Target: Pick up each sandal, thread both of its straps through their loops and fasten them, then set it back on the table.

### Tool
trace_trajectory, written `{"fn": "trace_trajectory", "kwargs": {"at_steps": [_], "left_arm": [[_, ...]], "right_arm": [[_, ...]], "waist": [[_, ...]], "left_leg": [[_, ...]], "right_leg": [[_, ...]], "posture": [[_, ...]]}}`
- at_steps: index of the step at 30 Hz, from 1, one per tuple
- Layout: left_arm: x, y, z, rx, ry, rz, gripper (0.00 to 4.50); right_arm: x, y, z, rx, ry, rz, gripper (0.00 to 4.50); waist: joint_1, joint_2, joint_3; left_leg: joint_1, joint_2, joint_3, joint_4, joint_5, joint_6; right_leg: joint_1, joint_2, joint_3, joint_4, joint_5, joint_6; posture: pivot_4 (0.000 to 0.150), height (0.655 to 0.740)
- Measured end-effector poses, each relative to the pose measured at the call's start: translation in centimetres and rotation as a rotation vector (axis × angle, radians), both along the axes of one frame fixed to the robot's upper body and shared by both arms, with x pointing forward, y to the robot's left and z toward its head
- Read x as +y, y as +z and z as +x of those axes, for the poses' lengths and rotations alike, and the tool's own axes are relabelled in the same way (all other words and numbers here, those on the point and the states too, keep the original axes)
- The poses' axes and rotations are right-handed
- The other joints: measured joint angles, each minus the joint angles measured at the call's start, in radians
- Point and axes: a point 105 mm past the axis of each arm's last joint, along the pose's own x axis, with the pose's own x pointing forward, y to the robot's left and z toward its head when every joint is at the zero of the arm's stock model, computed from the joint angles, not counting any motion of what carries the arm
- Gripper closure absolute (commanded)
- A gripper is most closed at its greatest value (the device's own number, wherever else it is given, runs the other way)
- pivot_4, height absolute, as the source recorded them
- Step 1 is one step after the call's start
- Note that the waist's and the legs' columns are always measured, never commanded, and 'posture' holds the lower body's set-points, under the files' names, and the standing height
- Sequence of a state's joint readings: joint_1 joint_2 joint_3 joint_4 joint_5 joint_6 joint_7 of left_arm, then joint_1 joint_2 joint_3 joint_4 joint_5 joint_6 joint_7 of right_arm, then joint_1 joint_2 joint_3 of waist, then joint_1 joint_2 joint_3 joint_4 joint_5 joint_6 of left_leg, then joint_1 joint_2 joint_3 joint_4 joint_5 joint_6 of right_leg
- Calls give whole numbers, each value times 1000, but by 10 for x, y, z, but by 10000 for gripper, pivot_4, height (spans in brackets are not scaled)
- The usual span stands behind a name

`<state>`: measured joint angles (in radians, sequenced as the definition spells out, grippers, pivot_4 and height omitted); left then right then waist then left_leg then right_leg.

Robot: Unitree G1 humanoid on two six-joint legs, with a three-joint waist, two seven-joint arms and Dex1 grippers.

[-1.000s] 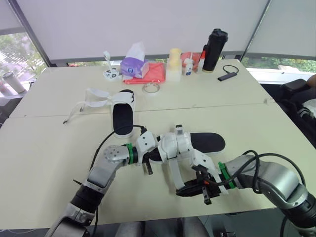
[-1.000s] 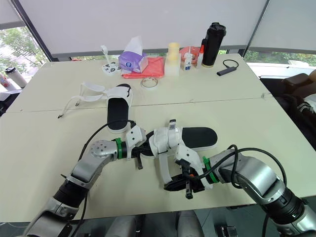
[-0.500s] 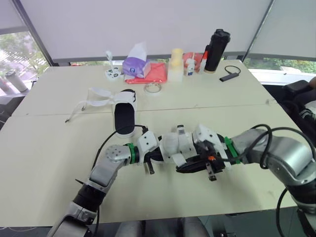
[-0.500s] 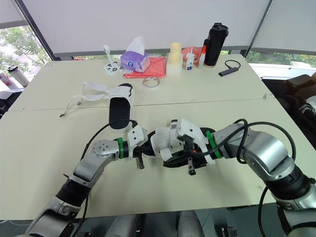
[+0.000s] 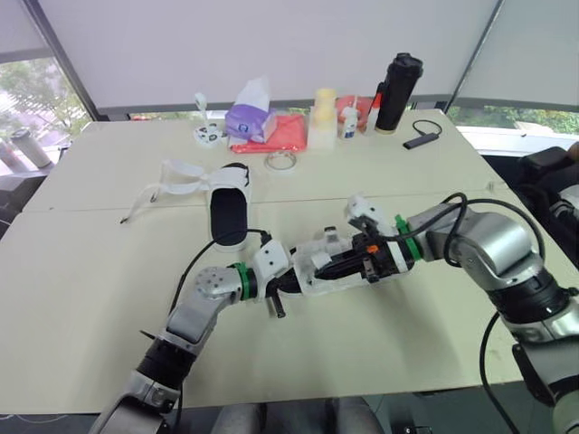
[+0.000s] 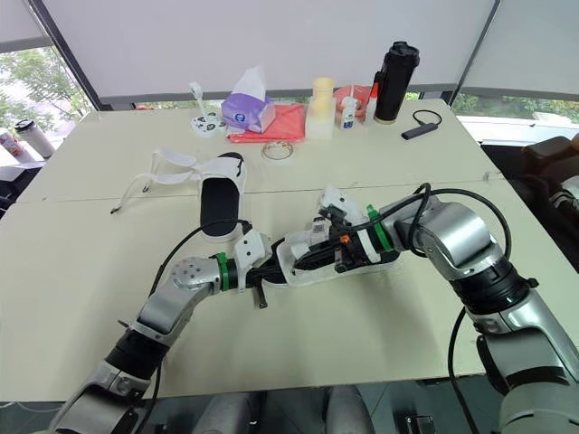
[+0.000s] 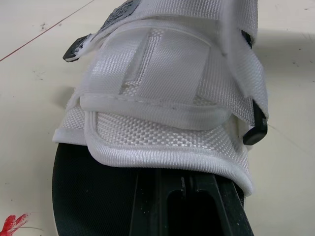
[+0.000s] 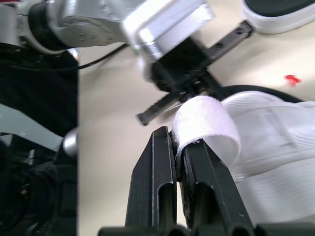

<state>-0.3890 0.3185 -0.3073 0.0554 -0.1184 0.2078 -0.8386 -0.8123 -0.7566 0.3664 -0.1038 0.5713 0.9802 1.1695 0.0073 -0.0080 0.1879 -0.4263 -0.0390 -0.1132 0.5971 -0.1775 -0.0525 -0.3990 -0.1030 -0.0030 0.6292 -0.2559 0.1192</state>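
A sandal point(image 5: 336, 260) with a black sole and white mesh straps lies tilted at the table's middle. My left gripper point(image 5: 286, 282) is shut inside the sandal, and the left wrist view has the fingers point(image 7: 162, 201) lying on the black sole under the straps point(image 7: 162, 83). My right gripper point(image 5: 360, 262) sits over the sandal, shut on the end of a white strap point(image 8: 206, 115) that curls over its fingertips point(image 8: 162, 147). The second sandal point(image 5: 226, 206) lies farther back to the left, with its loose straps point(image 5: 172, 181) spread on the table.
Along the back edge stand a purple tissue box point(image 5: 244, 117), a red cloth point(image 5: 282, 134), a pale cup point(image 5: 320, 116), a small bottle point(image 5: 348, 122) and a black flask point(image 5: 395, 80). A clear tape ring point(image 5: 280, 161) and a black device with a cable point(image 5: 418, 140) lie nearby.
My right gripper has swung from near the front edge up and over the sandal, carrying the strap end with it. The left gripper has stayed in place, shut, over the sole.
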Motion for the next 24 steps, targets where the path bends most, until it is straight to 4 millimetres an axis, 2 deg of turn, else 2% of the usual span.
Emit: {"fn": "trace_trajectory", "kwargs": {"at_steps": [13,14,16,22,24], "left_arm": [[1,0,1,-3,16,-3,45000],[1,0,0,-3,17,-4,45000],[1,-1,0,-4,23,-6,45000],[2,-1,0,-8,33,-7,45000],[4,-1,0,-8,36,-5,45000]], "right_arm": [[7,-13,29,25,-42,-11,44750],[6,-13,30,27,-43,-13,37952],[5,-12,32,19,-46,-13,29804],[7,-11,35,-3,-46,-12,440],[10,-12,37,-10,-52,-11,440]], "waist": [[-5,0,0],[-6,0,0],[-7,0,0],[-12,0,0],[-17,1,-1]], "left_leg": [[1,0,0,0,0,0],[1,0,0,0,0,0],[1,0,0,0,0,0],[1,0,0,0,0,0],[2,0,-1,0,0,0]], "right_leg": [[0,0,0,1,1,0],[0,0,0,1,1,1],[1,0,0,1,2,2],[1,0,0,1,2,2],[1,0,0,1,2,2]], "posture": [[1500,7400],[1500,7400],[1500,7400],[1500,7400],[1500,7400]]}}
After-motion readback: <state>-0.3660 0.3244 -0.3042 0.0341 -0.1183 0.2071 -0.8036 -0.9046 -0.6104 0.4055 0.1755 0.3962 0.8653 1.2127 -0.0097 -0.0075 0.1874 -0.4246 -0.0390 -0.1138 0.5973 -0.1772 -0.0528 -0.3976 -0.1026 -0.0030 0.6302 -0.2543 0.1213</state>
